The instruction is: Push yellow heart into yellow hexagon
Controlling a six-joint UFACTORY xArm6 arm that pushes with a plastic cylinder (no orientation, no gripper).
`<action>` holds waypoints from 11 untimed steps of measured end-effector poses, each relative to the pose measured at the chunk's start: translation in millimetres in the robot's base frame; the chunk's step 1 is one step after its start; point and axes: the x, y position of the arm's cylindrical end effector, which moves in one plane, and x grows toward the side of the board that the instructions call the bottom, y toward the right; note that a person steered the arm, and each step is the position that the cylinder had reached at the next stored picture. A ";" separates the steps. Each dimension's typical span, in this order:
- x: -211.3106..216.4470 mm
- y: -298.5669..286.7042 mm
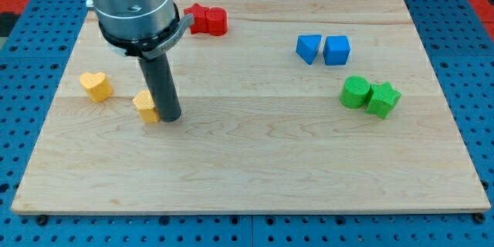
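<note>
Yellow hexagon (146,106) touches my tip (170,116) (heart (96,86) apart).

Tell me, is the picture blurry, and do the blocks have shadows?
In the camera view everything looks sharp, with soft even light and no strong glare on the wooden board. My tip casts only a faint shadow beside the yellow hexagon, which it touches. The yellow heart and the green blocks show small soft shadows beneath them. The metal arm housing is cut off at the view's top.

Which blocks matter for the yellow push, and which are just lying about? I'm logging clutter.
Job: yellow heart; yellow hexagon; my tip, touching the hexagon's right side.
Lying about: red blocks; two blue blocks; two green blocks.
</note>
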 end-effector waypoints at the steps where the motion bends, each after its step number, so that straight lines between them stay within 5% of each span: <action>1: 29.7 1.6; 2: 49.7 -24.8; 4: -1.2 -175.0; 5: -19.0 -196.9; 7: -66.6 -178.6; 10: -28.5 -81.1; 11: -43.9 -100.2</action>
